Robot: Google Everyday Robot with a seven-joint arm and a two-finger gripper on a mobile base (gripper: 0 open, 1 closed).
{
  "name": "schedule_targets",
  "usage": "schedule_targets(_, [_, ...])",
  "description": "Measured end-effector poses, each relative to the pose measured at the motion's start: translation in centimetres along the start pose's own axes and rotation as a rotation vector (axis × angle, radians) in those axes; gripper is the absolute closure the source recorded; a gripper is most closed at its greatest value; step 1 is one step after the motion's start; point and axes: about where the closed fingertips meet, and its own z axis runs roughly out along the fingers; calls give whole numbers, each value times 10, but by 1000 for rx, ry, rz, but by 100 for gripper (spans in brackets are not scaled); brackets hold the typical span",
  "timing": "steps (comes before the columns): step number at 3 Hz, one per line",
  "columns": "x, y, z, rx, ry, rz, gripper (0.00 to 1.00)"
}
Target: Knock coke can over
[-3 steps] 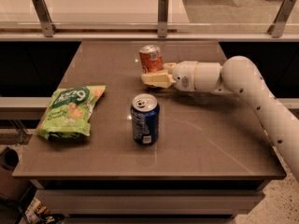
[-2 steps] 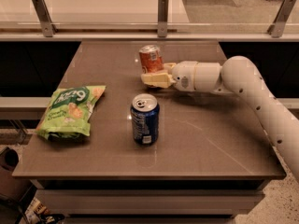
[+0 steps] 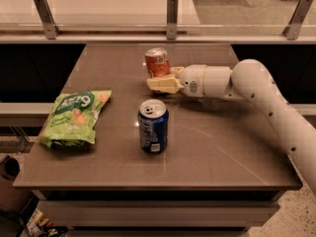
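worktop [image 3: 232, 152]: brown, rectangular, viewed from the front edge. a rail with metal posts [image 3: 172, 16] is seen beyond the back edge.

arm [image 3: 266, 98]: white, reached in over the right edge and laid low across the surface toward back-centre. a shadow is cast on the worktop under it.

bag [image 3: 74, 117]: green snack bag, laid flat by the left edge, about midway between the front and back corners. well apart from everything else.

gripper [image 3: 160, 84]: cream-coloured, positioned at back-centre, pointed toward the left edge, down at surface level. it is placed right against the lower front-right of the coke can, and part of the can's base is hidden by it. it is open, but whether it is still being opened cannot be told. whether the can is gripped or only touched cannot be told either.

blue can [image 3: 152, 126]: stood upright near the middle of the worktop, silver top up. located on the front-edge side of the gripper, near it but not touching.

coke can [image 3: 157, 63]: red-orange, silver top up, not knocked over. located at back-centre, closer to the back edge than anything else on the worktop. a slight lean toward the left edge is suggested, not certain.
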Motion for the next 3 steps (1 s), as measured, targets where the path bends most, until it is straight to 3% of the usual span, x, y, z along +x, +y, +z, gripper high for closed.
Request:
schedule_targets(1, [0, -2, 2, 4, -1, 1, 12])
schedule_targets(2, [0, -3, 4, 8, -1, 2, 0])
schedule_targets(3, [0, -3, 4, 8, -1, 2, 0])
